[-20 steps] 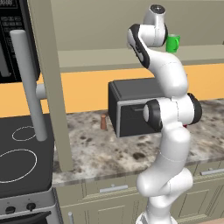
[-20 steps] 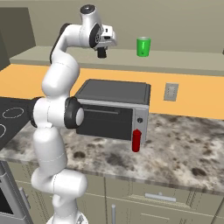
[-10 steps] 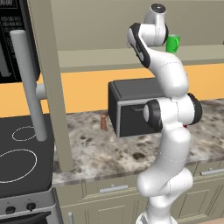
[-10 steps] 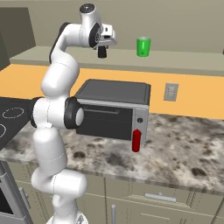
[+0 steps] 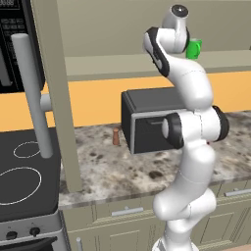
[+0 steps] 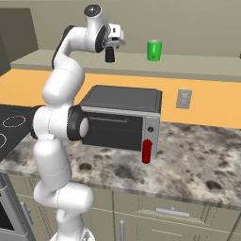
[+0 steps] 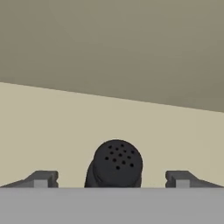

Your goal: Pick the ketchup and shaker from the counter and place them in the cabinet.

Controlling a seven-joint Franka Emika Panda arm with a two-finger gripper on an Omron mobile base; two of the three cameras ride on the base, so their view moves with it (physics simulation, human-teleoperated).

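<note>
The black shaker [image 6: 110, 55] stands upright on the cabinet shelf [image 6: 202, 70], to the left of a green mug [image 6: 154, 50]. My gripper [image 6: 110, 47] hangs just over it, jaws open. In the hand view the shaker's perforated top [image 7: 117, 163] sits between the two fingertips [image 7: 42, 179], with a clear gap on either side. The red ketchup [image 6: 147, 151] stands on the granite counter [image 6: 202, 162], at the right front corner of the black toaster oven [image 6: 120, 117].
The open cabinet door [image 5: 54, 88] with its long grey bar handle [image 5: 32, 98] stands at the left. A small reddish-brown shaker [image 5: 116, 137] is on the counter beside the toaster oven [image 5: 147, 122]. The black stovetop [image 5: 24, 181] lies further left.
The jaws are still open over the black shaker, which still stands on the cabinet shelf. The arm has hardly moved.
</note>
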